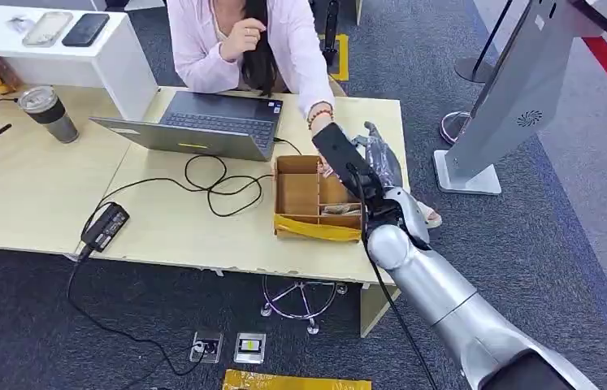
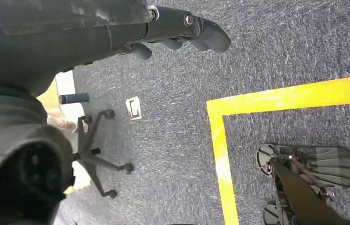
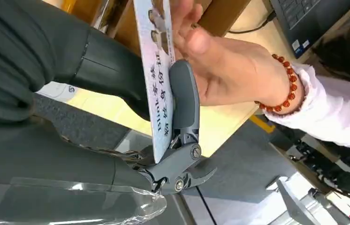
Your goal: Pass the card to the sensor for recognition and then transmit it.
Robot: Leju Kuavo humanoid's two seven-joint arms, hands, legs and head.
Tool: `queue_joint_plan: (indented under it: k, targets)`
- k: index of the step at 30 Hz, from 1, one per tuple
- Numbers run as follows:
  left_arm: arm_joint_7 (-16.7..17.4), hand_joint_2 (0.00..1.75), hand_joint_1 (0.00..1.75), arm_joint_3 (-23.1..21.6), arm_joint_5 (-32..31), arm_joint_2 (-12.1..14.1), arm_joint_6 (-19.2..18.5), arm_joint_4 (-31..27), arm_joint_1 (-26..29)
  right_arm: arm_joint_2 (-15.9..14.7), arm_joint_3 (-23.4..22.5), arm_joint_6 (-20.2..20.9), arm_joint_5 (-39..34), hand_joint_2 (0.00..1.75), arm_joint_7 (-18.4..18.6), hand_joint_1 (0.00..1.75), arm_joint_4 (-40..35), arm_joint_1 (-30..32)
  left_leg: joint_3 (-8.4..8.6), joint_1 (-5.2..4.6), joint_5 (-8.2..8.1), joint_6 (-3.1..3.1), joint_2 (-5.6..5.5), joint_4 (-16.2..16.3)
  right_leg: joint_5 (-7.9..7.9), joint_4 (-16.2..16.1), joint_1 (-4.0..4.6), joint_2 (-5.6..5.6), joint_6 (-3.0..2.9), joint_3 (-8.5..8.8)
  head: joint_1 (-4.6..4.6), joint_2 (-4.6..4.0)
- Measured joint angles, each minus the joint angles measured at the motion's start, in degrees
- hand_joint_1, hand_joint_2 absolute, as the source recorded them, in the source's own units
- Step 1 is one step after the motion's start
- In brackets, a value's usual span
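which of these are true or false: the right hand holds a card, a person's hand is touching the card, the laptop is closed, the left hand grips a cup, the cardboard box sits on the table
1. The right hand holds the card: true.
2. A person's hand touches the card: true.
3. The laptop is closed: false, it is open.
4. The left hand grips a cup: false, it holds nothing and hangs over the carpet.
5. The cardboard box sits on the table: true.
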Motion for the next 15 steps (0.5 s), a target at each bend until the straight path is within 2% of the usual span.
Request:
queue_joint_plan:
  k: [5, 6, 12, 15]
  targets:
    - [0.0, 0.00, 0.00, 0.0, 0.0, 0.0, -0.1, 0.0, 0.0, -0.1, 0.3, -0.5, 0.2, 1.75, 0.7, 1.75, 0.0, 0.0, 0.00, 0.00, 0.00, 0.00, 0.00, 0.0, 0.00, 0.0, 0.00, 0.00, 0.00, 0.00, 0.00, 0.00]
    - [0.0, 0.00, 0.00, 0.0, 0.0, 0.0, -0.1, 0.0, 0.0, -0.1, 0.3, -0.5, 0.2, 0.00, 0.8, 0.00, 0.0, 0.0, 0.00, 0.00, 0.00, 0.00, 0.00, 0.0, 0.00, 0.0, 0.00, 0.00, 0.00, 0.00, 0.00, 0.00]
    - [0.0, 0.00, 0.00, 0.0, 0.0, 0.0, -0.2, 0.0, 0.0, -0.3, 1.1, -1.8, 1.2, 0.00, 2.4, 0.00, 0.0, -0.1, 0.01, 0.00, 0.00, 0.00, 0.01, 0.0, 0.00, 0.0, 0.00, 0.01, 0.00, 0.00, 0.00, 0.00]
    - [0.0, 0.00, 0.00, -0.1, 0.0, 0.0, -0.3, 0.0, 0.0, -0.6, 1.5, -0.1, 1.3, 0.00, 3.2, 0.00, 0.1, -0.3, 0.02, 0.00, 0.00, 0.00, 0.01, 0.0, 0.01, 0.0, 0.00, 0.02, -0.01, 0.00, 0.00, 0.00]
